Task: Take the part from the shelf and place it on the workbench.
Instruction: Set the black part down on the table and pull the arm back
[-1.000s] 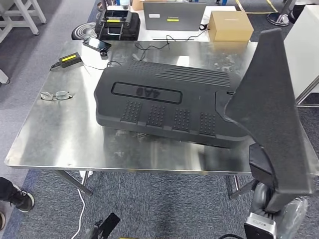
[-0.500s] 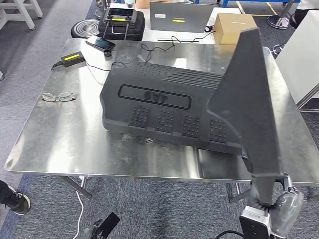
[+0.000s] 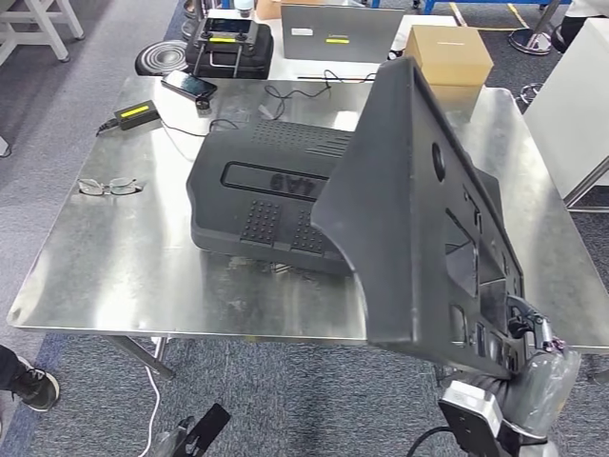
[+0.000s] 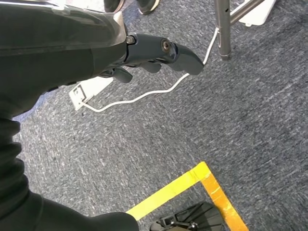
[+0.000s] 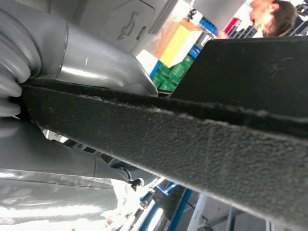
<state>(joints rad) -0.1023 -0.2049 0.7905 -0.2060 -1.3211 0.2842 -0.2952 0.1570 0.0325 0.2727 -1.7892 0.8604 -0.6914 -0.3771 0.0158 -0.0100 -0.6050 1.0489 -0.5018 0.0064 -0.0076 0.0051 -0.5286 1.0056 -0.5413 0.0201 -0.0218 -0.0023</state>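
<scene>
My right hand, low at the right in the head view, grips a large black moulded part by its lower end. The part leans over the right half of the steel workbench, its ribbed inner side facing right. In the right wrist view the part's rough black edge runs across the picture with my grey thumb pressed on it. Another big black cover lies flat on the workbench, partly hidden behind the held part. My left hand hangs over the carpet and holds nothing.
On the bench lie glasses at the left, a black-and-yellow adapter with a cable, and a phone at the back. A cardboard box and a black case stand behind. Yellow floor tape runs below my left hand.
The held part has swung left and tipped over the workbench, turning its hollow inner side into view and covering more of the flat cover. My right hand has risen slightly.
</scene>
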